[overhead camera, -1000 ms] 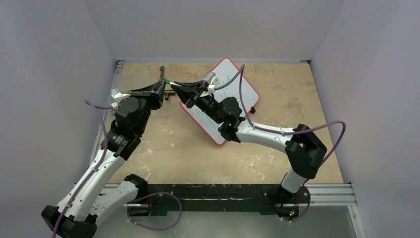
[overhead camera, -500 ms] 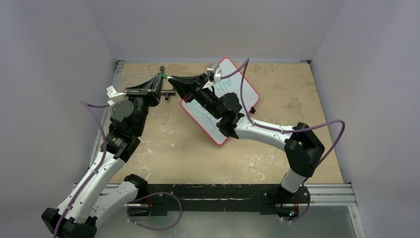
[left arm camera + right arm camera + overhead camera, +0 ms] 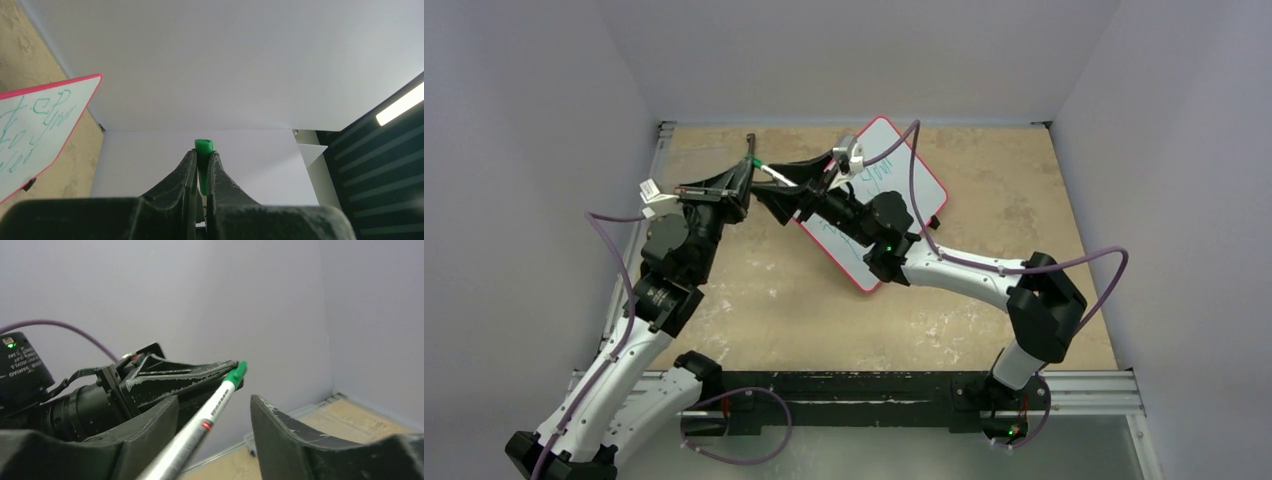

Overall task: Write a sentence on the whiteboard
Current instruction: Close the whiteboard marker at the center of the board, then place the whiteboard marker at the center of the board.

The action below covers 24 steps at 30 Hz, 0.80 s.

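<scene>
- My left tool [image 3: 201, 160] is clamped shut on the green cap [image 3: 203, 146] of the marker [image 3: 200, 427], holding the pen up in the air, well above the counter [image 3: 1014, 180].
- My right tool [image 3: 214, 400] has its jaws apart. The barrel runs between them unclamped, so I judge the left one carries it.
- The whiteboard [image 3: 889, 135] lies flat and skewed at the far middle, with the sentence [image 3: 37, 117] on it in green.
- My right arm and its purple cable [image 3: 911, 160] hang over the board, hiding part of the writing.

opened jaws of right gripper [image 3: 214, 399] within the last second, leaving marker [image 3: 207, 417] pinched by green cap only in left gripper [image 3: 202, 155].
</scene>
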Tool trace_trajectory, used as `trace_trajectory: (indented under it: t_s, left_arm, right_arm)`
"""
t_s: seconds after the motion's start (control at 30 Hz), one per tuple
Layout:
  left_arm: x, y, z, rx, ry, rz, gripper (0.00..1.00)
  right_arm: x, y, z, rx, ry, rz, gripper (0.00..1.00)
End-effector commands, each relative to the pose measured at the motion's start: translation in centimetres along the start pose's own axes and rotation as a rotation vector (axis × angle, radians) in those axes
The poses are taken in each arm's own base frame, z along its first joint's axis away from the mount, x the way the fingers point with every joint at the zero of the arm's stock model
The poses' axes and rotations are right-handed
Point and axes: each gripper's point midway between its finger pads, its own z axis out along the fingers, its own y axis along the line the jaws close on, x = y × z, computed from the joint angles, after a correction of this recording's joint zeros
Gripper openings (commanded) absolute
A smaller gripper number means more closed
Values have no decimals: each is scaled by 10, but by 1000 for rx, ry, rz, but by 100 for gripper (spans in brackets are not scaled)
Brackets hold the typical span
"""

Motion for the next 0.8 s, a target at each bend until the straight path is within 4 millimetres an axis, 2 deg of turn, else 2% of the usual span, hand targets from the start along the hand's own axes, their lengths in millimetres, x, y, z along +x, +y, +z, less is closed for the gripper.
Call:
trace_trajectory:
  t_s: [0.0,0.03,0.07,0.1,0.33,0.37,0.77]
  left_arm:
    - [53,-6,-25,17,281,-7,0]
    - [52,-6,-25,16,275,-7,0]
    - [51,-6,-25,15,270,-8,0]
    - [50,-6,-25,13,265,-9,0]
    - [41,-9,-28,14,223,11,0]
    - [38,-5,-29,-5,212,25,0]
    - [27,0,-26,-36,152,54,0]
  right_arm:
    - [34,3,-11,2,124,15,71]
    - [34,3,-12,5,126,14,84]
    - [33,2,-13,10,126,13,93]
    - [34,1,-14,16,130,9,98]
    - [20,-1,-26,51,139,-47,99]
    - [18,-2,-30,58,145,-59,99]
    - [13,-7,-69,118,234,-135,99]
